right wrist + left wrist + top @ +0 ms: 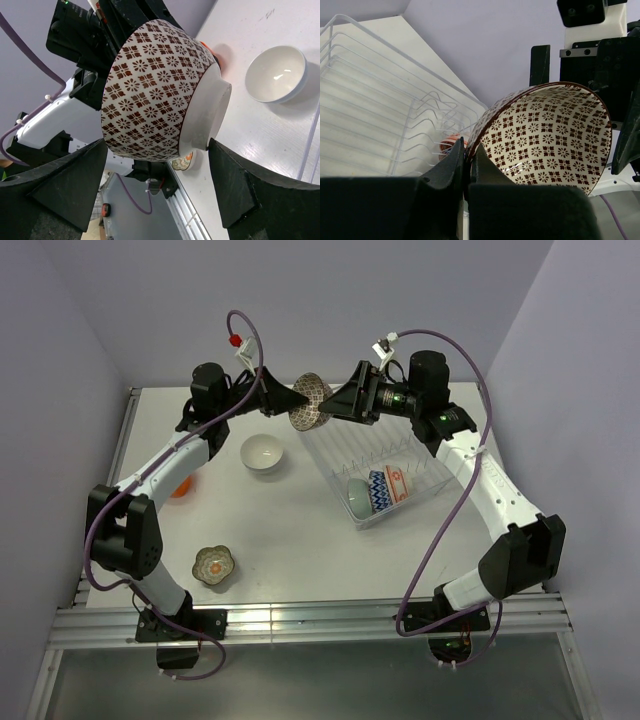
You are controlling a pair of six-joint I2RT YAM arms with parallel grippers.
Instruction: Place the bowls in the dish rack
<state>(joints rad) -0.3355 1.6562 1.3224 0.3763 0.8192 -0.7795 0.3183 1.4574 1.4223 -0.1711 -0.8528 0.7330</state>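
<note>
My left gripper [297,398] [467,150] is shut on the rim of the brown patterned bowl [310,401] [545,135] [160,90] and holds it on its side in the air above the far end of the clear dish rack [345,455] [380,110]. My right gripper [326,405] [157,145] is open, with one finger on each side of this bowl. The rack's near end holds the pale teal bowl [358,498], the blue-patterned bowl [378,490] and the orange-white patterned bowl [398,483] [451,145].
On the table left of the rack lie the white bowl [262,452] [277,74], the orange-red bowl [180,487], partly hidden under my left arm, and the olive flower-shaped bowl [214,566] [182,162] near the front edge.
</note>
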